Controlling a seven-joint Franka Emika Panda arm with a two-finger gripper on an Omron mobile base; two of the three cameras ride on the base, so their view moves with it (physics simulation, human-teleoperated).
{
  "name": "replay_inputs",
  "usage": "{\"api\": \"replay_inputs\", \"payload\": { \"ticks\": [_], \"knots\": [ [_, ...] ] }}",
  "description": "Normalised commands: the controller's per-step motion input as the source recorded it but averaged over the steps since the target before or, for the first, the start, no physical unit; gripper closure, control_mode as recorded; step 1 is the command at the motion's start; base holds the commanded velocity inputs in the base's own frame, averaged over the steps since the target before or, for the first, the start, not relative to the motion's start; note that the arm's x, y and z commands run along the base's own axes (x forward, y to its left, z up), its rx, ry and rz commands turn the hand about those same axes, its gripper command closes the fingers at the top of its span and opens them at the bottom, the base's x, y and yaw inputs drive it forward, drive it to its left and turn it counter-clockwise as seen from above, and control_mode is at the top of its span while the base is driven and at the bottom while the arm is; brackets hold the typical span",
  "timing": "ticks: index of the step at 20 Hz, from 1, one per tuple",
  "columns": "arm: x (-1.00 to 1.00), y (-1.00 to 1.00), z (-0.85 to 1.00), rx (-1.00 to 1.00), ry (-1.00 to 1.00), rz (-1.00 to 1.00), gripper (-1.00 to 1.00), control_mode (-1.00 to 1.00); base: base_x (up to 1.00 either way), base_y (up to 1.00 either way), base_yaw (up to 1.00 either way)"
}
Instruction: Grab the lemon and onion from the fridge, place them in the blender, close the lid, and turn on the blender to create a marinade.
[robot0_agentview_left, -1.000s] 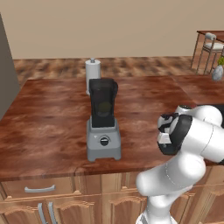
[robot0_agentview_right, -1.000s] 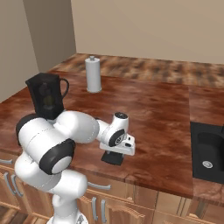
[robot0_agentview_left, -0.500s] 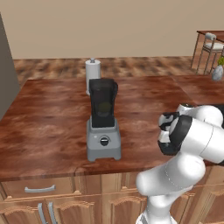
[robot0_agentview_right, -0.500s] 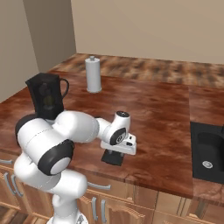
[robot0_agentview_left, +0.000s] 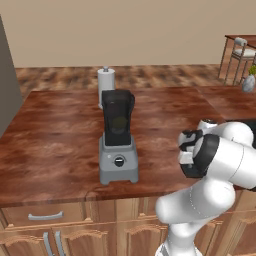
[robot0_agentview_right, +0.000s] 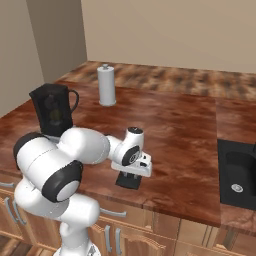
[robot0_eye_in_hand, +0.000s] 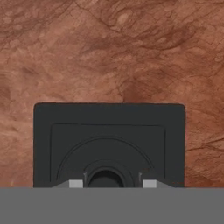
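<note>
Reddish-brown wooden counter (robot0_agentview_left: 55, 145) with the blender (robot0_agentview_left: 118, 138) uncapped, its jar showing something yellowish inside.
Near the counter's front edge lies the flat black lid (robot0_eye_in_hand: 109, 144), well apart from the blender; the gripper (robot0_eye_in_hand: 110, 182) hangs right over it, fingers (robot0_eye_in_hand: 75, 183) flanking its round centre knob, grip unclear.

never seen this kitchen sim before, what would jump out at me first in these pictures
The white arm bent low over the reddish wooden counter, its gripper right above the flat black lid near the front edge, jaws either side of the lid's raised centre knob. Next, the blender to its left, lidless, something yellowish showing through the dark jar. Behind it stands a white paper-towel roll.
</note>
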Motion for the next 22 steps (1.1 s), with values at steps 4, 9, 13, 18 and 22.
{"api": "replay_inputs", "payload": {
  "ticks": [4,9,13,18,22],
  "knots": [
    [-0.05,0.12,-0.38,0.0,0.0,0.0,1.0,-1.0,0.0,0.0,0.0],
    [-0.01,0.0,-0.15,0.0,0.06,0.04,1.0,-1.0,0.0,0.0,0.0],
    [-0.18,0.0,0.2,0.0,0.0,0.01,1.0,-1.0,0.0,0.0,0.0],
    [-0.25,0.0,0.6,0.0,0.0,0.0,1.0,-1.0,0.0,0.0,0.0],
    [-0.19,0.0,0.66,0.0,0.0,-0.04,1.0,-1.0,0.0,0.0,0.0]
  ]
}}
